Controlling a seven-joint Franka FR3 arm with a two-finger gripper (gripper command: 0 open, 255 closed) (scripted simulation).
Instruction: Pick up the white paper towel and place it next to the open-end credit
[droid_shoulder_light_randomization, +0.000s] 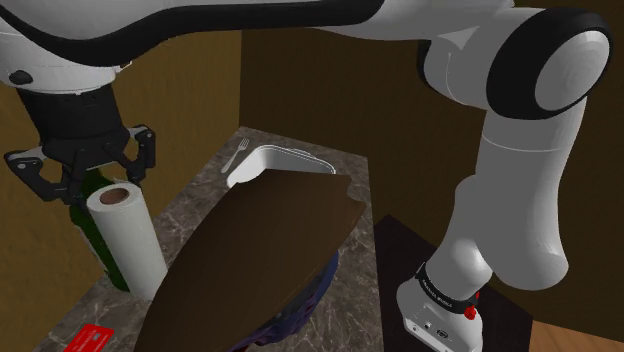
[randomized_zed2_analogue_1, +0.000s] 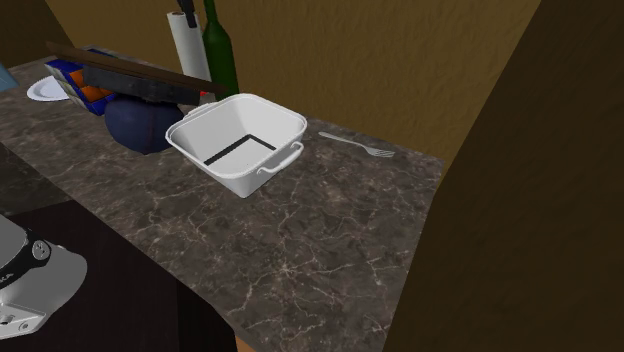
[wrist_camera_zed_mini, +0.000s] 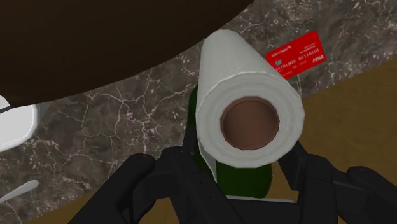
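Gripper (wrist_camera_zed_mini: 245, 149) spread open, I am hovering over the paper towel (wrist_camera_zed_mini: 245, 70); closing off-centre risks toppling the green bottle (wrist_camera_zed_mini: 245, 181) beside it.

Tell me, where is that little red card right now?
The red card lies flat on the marble counter at the shoulder view's lower left corner, near the foot of the upright paper towel roll and green bottle.

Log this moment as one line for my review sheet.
stage: pre-grasp | gripper: fingers open, above paper towel roll | roll: upright on counter, beside green bottle | red card: flat on counter
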